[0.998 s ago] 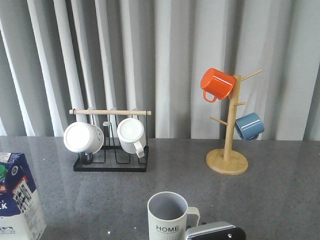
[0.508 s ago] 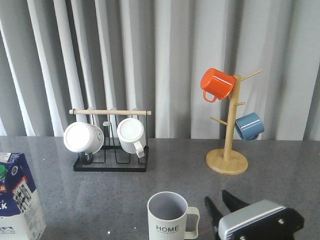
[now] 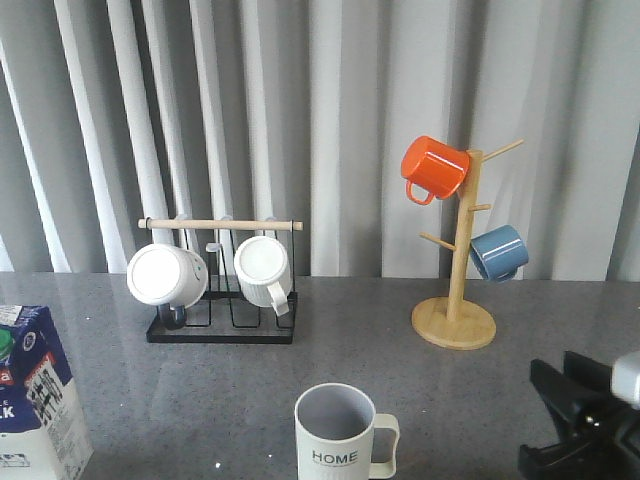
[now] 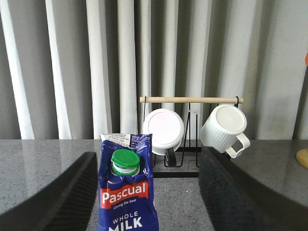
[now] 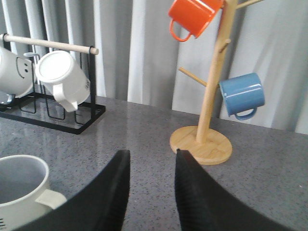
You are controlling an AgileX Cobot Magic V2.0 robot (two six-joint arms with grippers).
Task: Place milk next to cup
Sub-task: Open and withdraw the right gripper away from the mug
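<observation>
The left end effector (image 4: 149,192) is spread wide, gripping nothing, with the milk carton (image 4: 126,185) standing upright between its two fingers on the grey surface (image 3: 200,390). The right end effector (image 5: 151,192) has its fingers apart with a narrow gap and nothing in it; the cup (image 3: 340,432) stands just to its left, well apart from the carton.

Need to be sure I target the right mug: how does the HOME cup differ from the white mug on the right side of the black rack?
The HOME cup stands upright on the table, mouth up, with a grey inside; the rack mug hangs tilted on the black rack, its base facing outward, its inside not in view. The HOME cup bears printed lettering; none shows on the rack mug. Both are pale, with a handle.
</observation>
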